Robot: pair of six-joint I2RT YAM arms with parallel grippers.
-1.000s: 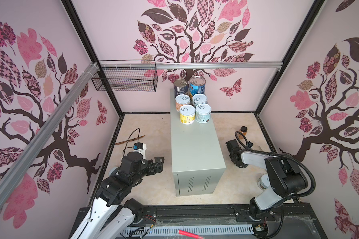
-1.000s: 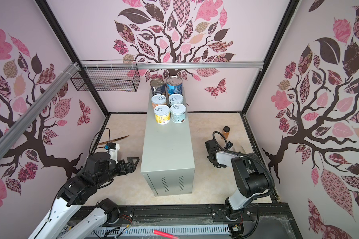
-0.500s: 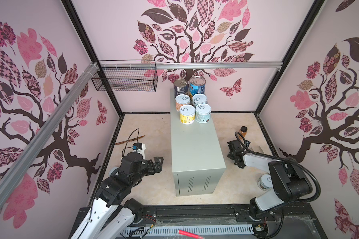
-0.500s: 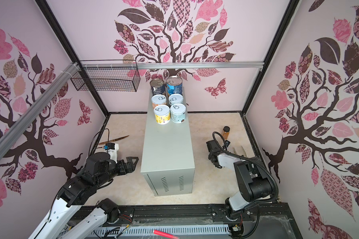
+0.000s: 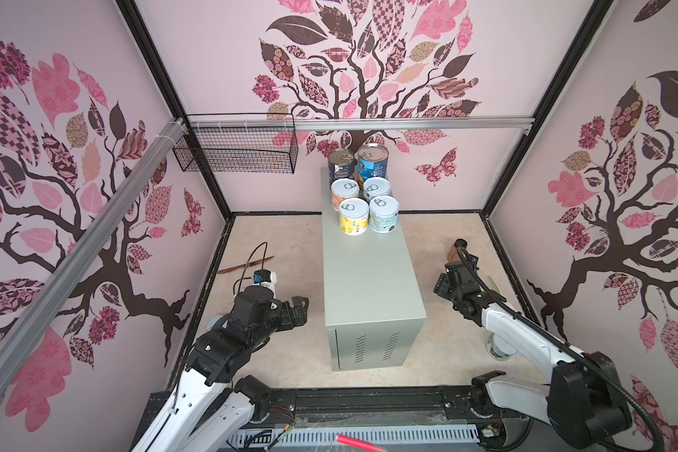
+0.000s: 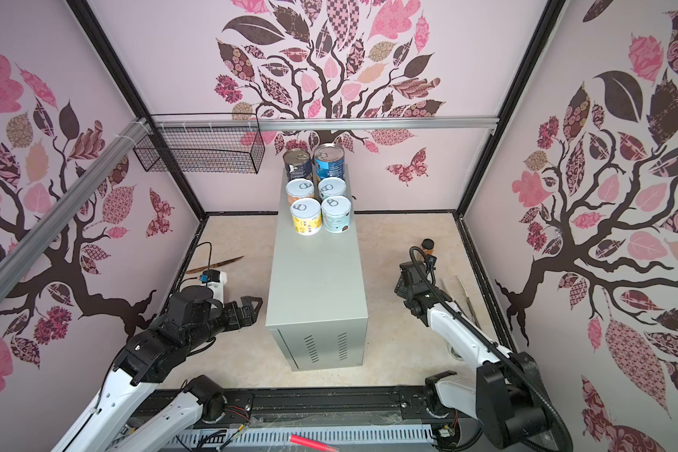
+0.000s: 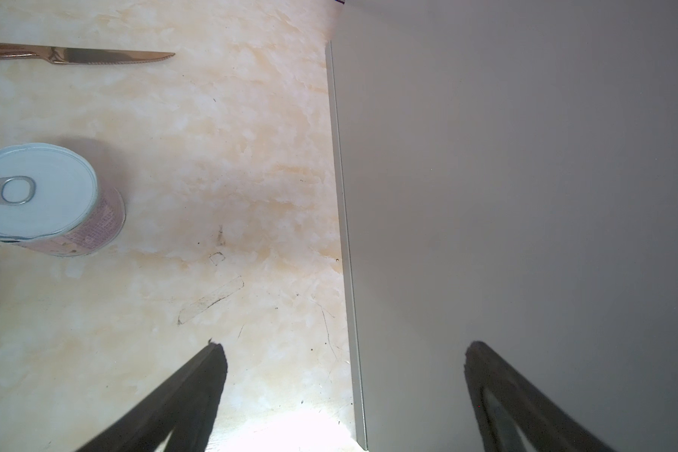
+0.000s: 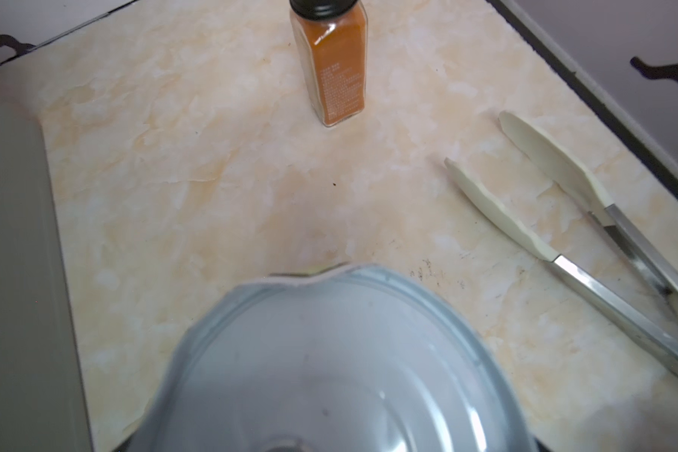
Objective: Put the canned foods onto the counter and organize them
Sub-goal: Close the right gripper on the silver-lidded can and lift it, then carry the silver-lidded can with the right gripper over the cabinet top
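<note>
The counter (image 5: 365, 281) is a tall grey cabinet in the middle of the floor in both top views. At its far end stand two tall canned foods (image 5: 372, 160) and several short white-lidded ones (image 5: 354, 217). My right gripper (image 5: 445, 283) hangs just right of the counter, shut on a short can whose white lid (image 8: 329, 352) fills the near part of the right wrist view; its fingers are hidden. My left gripper (image 5: 302, 309) is open and empty beside the counter's left wall (image 7: 525, 195). A pink-labelled can (image 7: 36, 191) stands on the floor near it.
An amber jar (image 8: 335, 66) with a black cap and cream-tipped tongs (image 8: 545, 195) lie on the floor right of the counter. A knife (image 7: 75, 54) lies on the left floor. A black wire basket (image 5: 235, 154) hangs on the back left rail.
The right gripper has shifted slightly back and to the right, and its arm has stretched out. The left arm has stayed put.
</note>
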